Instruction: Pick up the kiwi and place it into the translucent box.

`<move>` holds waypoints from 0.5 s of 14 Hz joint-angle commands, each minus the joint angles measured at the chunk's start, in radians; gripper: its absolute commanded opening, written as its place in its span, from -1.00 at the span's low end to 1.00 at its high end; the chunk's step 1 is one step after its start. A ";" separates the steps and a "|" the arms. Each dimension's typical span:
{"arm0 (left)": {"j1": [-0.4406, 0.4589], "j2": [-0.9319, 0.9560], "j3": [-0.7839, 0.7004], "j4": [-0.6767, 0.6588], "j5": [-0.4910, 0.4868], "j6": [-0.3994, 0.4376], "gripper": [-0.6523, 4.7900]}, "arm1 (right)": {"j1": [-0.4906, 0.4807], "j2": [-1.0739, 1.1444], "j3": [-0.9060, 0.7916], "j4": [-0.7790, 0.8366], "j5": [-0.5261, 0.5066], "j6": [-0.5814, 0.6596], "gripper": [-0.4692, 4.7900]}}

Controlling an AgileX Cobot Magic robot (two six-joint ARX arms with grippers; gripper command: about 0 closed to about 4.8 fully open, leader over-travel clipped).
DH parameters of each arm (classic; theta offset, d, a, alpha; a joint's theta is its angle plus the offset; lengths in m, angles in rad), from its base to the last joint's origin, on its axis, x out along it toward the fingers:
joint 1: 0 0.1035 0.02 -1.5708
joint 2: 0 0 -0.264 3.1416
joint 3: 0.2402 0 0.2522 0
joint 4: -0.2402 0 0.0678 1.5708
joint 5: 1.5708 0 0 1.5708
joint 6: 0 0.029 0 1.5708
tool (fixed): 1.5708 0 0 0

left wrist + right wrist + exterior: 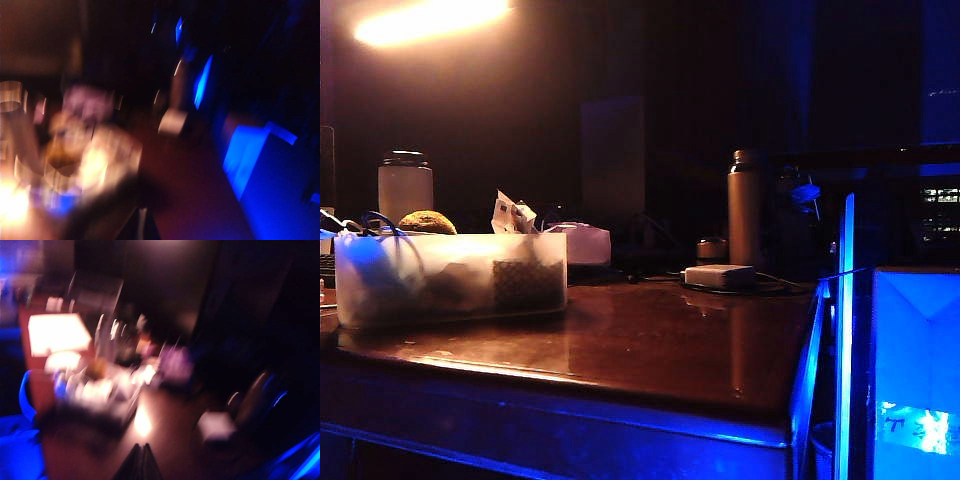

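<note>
The kiwi (427, 222) is sitting at the top of the translucent box (450, 277), its rounded brown back showing just above the rim at the far left of the table (660, 340). Judging by that, the placing step is looking finished or nearly so, and what remains is for both arms to be clear of the box.

Neither arm is showing in the exterior view. The right tool (139, 462) is appearing in its own wrist view as two dark fingertips pressed together, holding nothing, looking across the table toward the box from well apart. The left tool (107, 210) is only a dark blur in the left wrist view, above the bright smear of the box; it is shut, holding nothing.

Around the box things are crowding close: a white jar with a dark lid (405, 186) is standing behind it, crumpled paper (513, 214) and a pink-purple bag (582, 242) just beside its far corner. A small flat white box (719, 275), a tall metal bottle (745, 208) and a short tin (711, 249) are standing farther right, well apart. Any next move over the box is calling for care with the jar behind it.
</note>
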 commanded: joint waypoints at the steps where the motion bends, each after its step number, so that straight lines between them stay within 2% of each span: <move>1: 0.003 -0.091 -0.219 0.150 -0.022 -0.003 -0.77 | 0.000 -0.213 -0.476 0.402 -0.088 0.070 -0.83; 3: 0.002 -0.132 -0.391 0.289 -0.024 -0.004 -0.77 | 0.000 -0.319 -0.799 0.645 -0.095 0.069 -0.83; 5: 0.002 -0.132 -0.516 0.380 -0.024 -0.046 -0.77 | -0.001 -0.346 -1.020 0.725 -0.082 0.076 -0.83; 7: 0.002 -0.132 -0.629 0.475 -0.061 -0.063 -0.77 | -0.001 -0.344 -1.181 0.816 -0.036 0.146 -0.83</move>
